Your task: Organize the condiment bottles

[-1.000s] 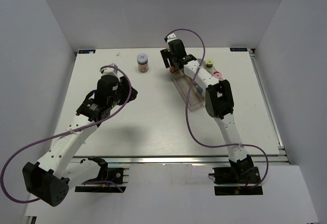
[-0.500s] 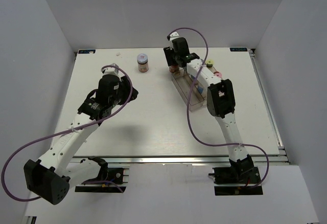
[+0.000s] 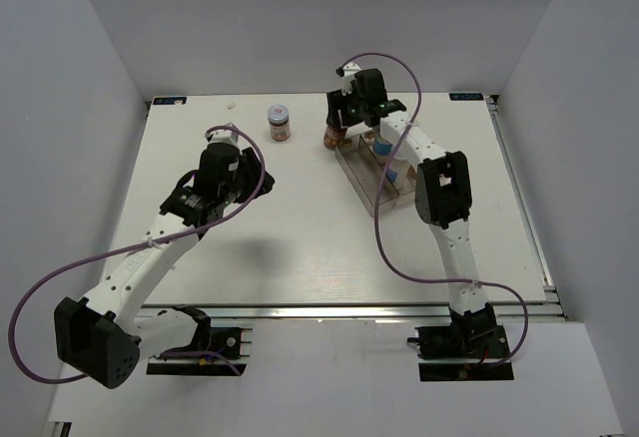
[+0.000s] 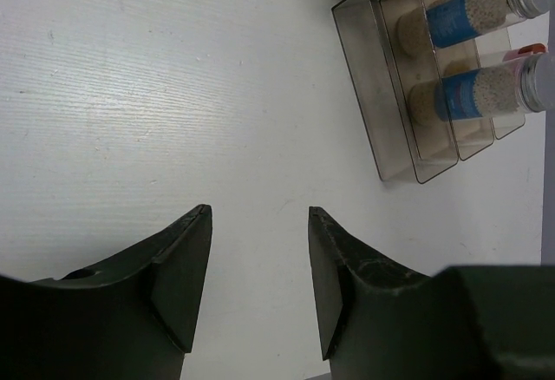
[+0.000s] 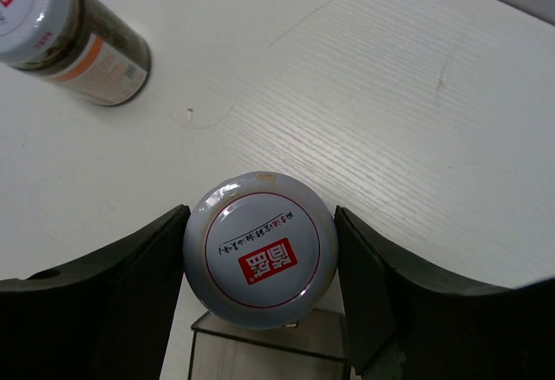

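My right gripper (image 5: 260, 224) is shut on the white lid of a short brown jar (image 5: 260, 261), at the far end of the clear tray (image 5: 269, 350). In the top view the right gripper (image 3: 341, 128) holds that jar (image 3: 333, 139) beside the tray's (image 3: 371, 190) far left corner. The second brown jar (image 3: 279, 122) stands alone to the left; it also shows in the right wrist view (image 5: 69, 37). A silver-capped bottle (image 4: 473, 7) and a pink-capped bottle (image 4: 486, 89) are in the tray (image 4: 390, 137). My left gripper (image 4: 258, 211) is open and empty above the table (image 3: 258, 184).
The table's back edge lies just behind the jars. Grey walls close in the left, right and far sides. Bare white table (image 3: 290, 237) lies between the two arms.
My right wrist has swung to the right and the held jar now shows at the tray's far end. My left arm has moved a little farther from its base.
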Tool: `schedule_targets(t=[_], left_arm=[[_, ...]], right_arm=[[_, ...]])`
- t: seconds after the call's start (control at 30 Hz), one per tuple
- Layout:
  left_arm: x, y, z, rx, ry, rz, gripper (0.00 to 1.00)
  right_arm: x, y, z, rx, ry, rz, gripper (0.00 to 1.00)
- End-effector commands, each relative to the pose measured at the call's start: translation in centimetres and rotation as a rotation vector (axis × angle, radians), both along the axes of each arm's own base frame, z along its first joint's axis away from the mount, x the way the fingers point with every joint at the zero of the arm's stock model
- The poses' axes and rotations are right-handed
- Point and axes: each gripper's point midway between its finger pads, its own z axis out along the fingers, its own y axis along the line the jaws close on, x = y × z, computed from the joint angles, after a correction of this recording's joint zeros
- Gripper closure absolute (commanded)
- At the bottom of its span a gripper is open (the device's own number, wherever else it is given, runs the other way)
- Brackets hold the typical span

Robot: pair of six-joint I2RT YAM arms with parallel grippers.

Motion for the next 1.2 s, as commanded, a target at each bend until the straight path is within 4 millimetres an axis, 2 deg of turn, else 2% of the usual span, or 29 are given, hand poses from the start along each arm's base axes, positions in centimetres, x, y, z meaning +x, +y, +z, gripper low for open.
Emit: schedule_targets(t=[0.0, 0.37, 0.5, 0.53, 0.57, 0.6, 0.63, 0.67, 0.7, 0.73, 0.8, 0.9, 1.07, 1.17], left_arm=[[0.3, -0.4, 2.2, -0.028, -0.058, -0.016, 0.41], [-0.1, -0.3, 1.8, -0.035, -0.058, -0.017, 0.41], [-0.2, -0.1, 2.0, -0.033, -0.064, -0.011, 0.41], [-0.2, -0.1, 1.9, -0.032, -0.065, -0.010, 0.41], [-0.2, -0.1, 1.9, -0.033, -0.067, -0.010, 0.41], [-0.4, 0.0, 1.7, -0.035, -0.065, -0.011, 0.41], [-0.4, -0.1, 1.6, -0.039, -0.067, -0.010, 0.41], [-0.5, -0.1, 1.5, -0.040, -0.065, -0.011, 0.41], [-0.5, -0.2, 1.3, -0.044, -0.061, -0.015, 0.41], [-0.5, -0.3, 1.2, -0.046, -0.060, -0.017, 0.41], [-0.4, -0.4, 1.1, -0.051, -0.060, -0.022, 0.41], [-0.1, -0.7, 1.0, -0.053, -0.059, -0.031, 0.41], [0.3, -1.0, 1.2, -0.049, -0.065, -0.042, 0.41], [0.4, -1.1, 1.1, -0.051, -0.067, -0.043, 0.41]], right_arm=[[-0.5, 1.7, 13.4, 0.225, -0.227, 0.099, 1.00], [-2.2, 2.2, 15.7, 0.291, -0.215, 0.195, 1.00], [-2.5, 1.3, 16.2, 0.235, -0.239, 0.181, 1.00], [-2.9, 0.7, 17.0, 0.220, -0.254, 0.179, 1.00], [-3.3, 0.2, 15.0, 0.171, -0.242, 0.192, 1.00], [-4.1, -0.6, 16.5, 0.164, -0.274, 0.192, 1.00], [-4.5, -0.8, 16.5, 0.156, -0.288, 0.204, 1.00], [-4.9, -1.2, 16.1, 0.131, -0.296, 0.215, 1.00], [-5.4, -1.7, 14.6, 0.113, -0.269, 0.214, 1.00], [-5.9, -2.1, 15.4, 0.107, -0.284, 0.209, 1.00], [-6.4, -2.8, 15.1, 0.087, -0.281, 0.199, 1.00], [-6.7, -3.5, 15.2, 0.062, -0.299, 0.191, 1.00], [-6.7, -4.4, 13.4, 0.010, -0.276, 0.163, 1.00], [-6.4, -4.6, 11.6, -0.025, -0.243, 0.155, 1.00]])
